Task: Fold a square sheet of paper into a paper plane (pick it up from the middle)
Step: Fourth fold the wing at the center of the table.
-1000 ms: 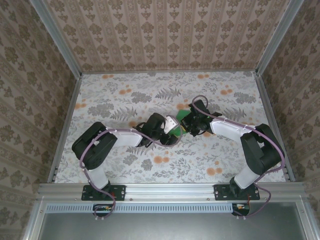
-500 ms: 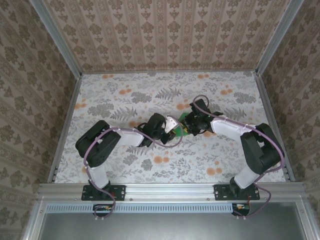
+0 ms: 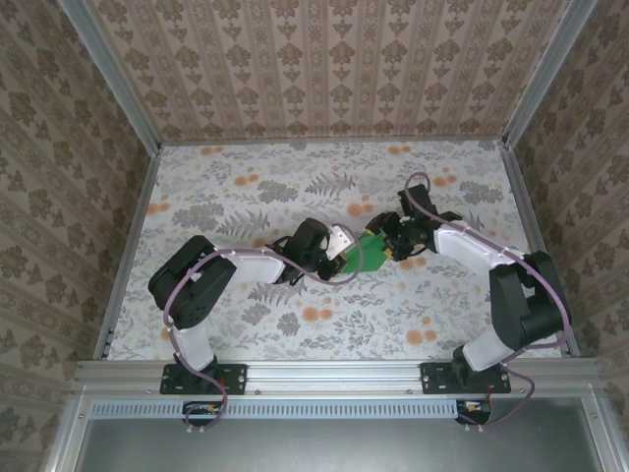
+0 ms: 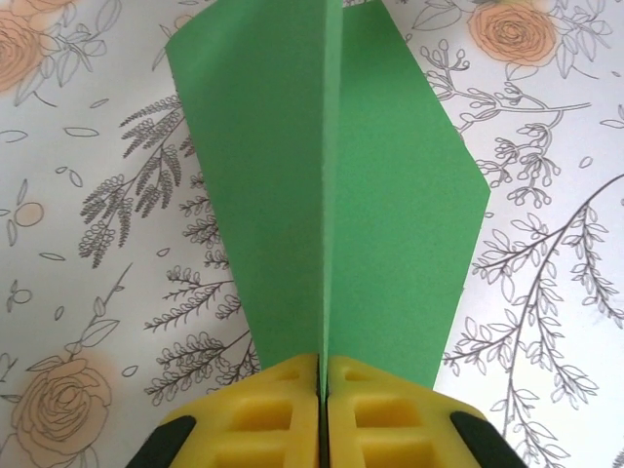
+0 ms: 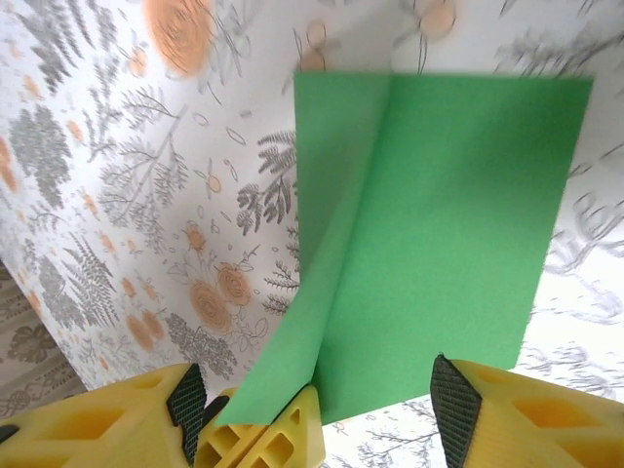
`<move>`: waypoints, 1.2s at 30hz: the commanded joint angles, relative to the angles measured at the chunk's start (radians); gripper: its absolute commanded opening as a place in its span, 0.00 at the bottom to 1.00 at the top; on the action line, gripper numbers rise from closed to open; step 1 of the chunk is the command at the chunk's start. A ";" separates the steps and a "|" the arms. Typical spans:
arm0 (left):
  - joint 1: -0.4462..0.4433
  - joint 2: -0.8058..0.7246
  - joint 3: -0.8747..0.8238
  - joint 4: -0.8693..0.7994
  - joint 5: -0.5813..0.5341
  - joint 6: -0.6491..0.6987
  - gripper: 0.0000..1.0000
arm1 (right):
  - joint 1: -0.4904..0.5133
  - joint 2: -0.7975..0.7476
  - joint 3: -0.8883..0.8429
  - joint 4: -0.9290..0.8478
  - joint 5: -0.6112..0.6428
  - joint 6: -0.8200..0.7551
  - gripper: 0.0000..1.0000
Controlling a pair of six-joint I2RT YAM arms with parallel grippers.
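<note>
My left gripper (image 3: 341, 258) has just closed. In its wrist view the yellow fingertips (image 4: 292, 409) are pressed together on the raised centre crease of the green sheet (image 4: 380, 195), with the two flaps falling away on either side toward the table (image 3: 246, 197). A second ago that pincer was still spread and the right one had the paper, so I read this as a handover now complete.

From above, the green sheet (image 3: 371, 247) lies near the middle of the table, between the two grippers, its near-left end held by the left one.

The right gripper (image 3: 395, 242) has let go and drawn back to the right. Its jaws stand wide apart on either side of the sheet (image 5: 439, 224), with neither pad touching it. That hand is free for the next fold or press, I'd judge, while the left one keeps the crease.

Room is good. The metal rails (image 3: 133, 246) and papered walls are well away on all sides. The real crowding is between the two wrists.
</note>
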 commanded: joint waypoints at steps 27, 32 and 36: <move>-0.021 0.082 0.166 -0.269 0.184 -0.291 0.05 | -0.049 0.142 -0.101 0.154 -0.299 -0.434 0.49; -0.014 0.082 0.155 -0.247 0.208 -0.314 0.08 | -0.047 0.174 -0.087 0.149 -0.285 -0.439 0.48; -0.005 0.077 0.147 -0.226 0.231 -0.328 0.13 | -0.048 0.191 -0.075 0.124 -0.265 -0.446 0.49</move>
